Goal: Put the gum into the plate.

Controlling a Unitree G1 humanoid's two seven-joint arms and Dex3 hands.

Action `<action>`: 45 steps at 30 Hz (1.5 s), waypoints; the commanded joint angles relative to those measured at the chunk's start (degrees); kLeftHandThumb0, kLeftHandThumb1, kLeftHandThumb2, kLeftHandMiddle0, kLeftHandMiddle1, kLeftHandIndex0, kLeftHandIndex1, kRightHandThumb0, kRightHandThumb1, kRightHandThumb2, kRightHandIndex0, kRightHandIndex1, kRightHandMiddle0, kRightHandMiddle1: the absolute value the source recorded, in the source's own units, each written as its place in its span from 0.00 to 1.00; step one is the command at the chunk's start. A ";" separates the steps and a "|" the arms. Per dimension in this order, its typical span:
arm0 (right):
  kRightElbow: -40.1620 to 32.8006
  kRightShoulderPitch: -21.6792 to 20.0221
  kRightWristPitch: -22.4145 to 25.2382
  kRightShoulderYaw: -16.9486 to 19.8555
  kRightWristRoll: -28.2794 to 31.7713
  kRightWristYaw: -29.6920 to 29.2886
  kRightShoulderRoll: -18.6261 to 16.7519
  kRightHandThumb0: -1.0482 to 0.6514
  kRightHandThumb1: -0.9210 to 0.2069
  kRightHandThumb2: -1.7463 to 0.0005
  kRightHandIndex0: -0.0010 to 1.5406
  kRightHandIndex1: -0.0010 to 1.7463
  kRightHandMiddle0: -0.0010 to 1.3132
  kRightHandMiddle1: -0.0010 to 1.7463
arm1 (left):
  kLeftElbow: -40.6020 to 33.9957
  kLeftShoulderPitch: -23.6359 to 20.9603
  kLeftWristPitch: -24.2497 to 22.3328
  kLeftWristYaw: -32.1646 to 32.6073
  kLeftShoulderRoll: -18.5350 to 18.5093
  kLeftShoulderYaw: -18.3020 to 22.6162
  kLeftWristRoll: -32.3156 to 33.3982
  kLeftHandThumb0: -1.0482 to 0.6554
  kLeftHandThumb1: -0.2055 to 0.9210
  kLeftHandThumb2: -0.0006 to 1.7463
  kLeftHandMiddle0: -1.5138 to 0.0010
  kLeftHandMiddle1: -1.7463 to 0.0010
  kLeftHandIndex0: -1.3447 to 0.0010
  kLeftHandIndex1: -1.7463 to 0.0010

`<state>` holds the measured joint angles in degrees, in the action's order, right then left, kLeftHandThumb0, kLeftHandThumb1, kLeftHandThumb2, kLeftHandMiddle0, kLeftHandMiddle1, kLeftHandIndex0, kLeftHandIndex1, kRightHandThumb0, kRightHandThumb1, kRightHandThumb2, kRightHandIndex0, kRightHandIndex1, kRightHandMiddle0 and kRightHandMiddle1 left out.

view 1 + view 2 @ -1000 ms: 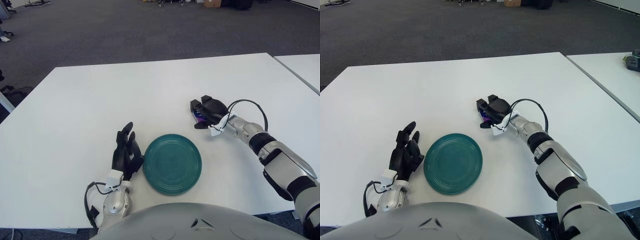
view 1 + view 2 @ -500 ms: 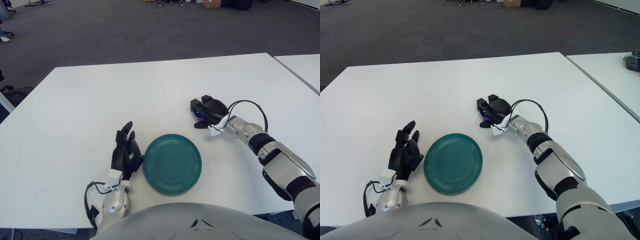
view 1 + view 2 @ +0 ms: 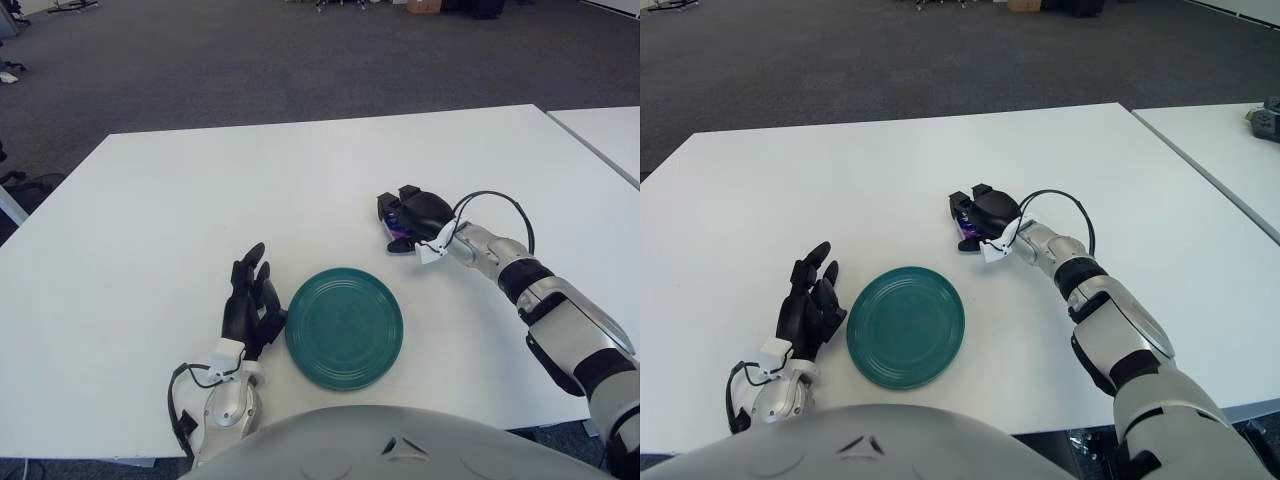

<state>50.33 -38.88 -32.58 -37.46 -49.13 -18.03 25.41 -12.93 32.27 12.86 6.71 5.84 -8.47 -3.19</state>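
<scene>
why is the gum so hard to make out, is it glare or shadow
Not glare. In both eye views the right hand covers the gum, leaving only a purple sliver in the dark beneath its fingers. The white table is lit evenly, and the plate shows only a soft sheen.

The gum (image 3: 399,233) is almost wholly covered by the right hand (image 3: 408,215), whose curled fingers leave only a thin purple sliver showing, so its shape and any label cannot be made out. The robot's own grey body blocks the near edge of the tabletop (image 3: 300,180) and the lower part of the left forearm below the left hand (image 3: 252,300). The right arm runs out at the lower right corner of the left eye view, and the neighbouring table (image 3: 605,135) is cut off by the right edge.
</scene>
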 commanded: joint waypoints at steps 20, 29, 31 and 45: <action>-30.55 10.05 -2.54 4.34 4.26 13.56 0.69 0.37 0.32 0.42 0.35 1.00 0.33 1.00 | 1.09 -0.39 1.99 0.86 1.15 0.36 -0.74 0.12 1.00 0.54 0.78 1.00 1.00 0.57; -40.57 14.89 -7.03 4.78 4.57 19.58 3.20 0.37 0.35 0.40 0.37 1.00 0.34 1.00 | 0.39 -0.17 1.83 1.01 2.06 0.89 0.59 0.10 1.00 0.55 0.78 1.00 1.00 0.57; -42.87 15.70 -8.15 4.85 3.94 20.33 3.84 0.37 0.35 0.40 0.38 1.00 0.35 1.00 | 0.14 -0.14 2.02 0.97 2.34 0.93 0.94 0.09 1.00 0.55 0.77 0.99 1.00 0.57; -50.15 20.41 -10.78 4.59 2.22 23.34 3.70 0.37 0.37 0.38 0.41 1.00 0.36 1.00 | -1.57 0.32 1.17 1.52 2.62 0.84 -0.04 0.11 1.00 0.55 0.76 0.99 1.00 0.54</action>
<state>1.60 -18.24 -42.95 -33.30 -46.54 4.61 29.13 -13.27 32.23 14.21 7.56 7.95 -7.52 -2.74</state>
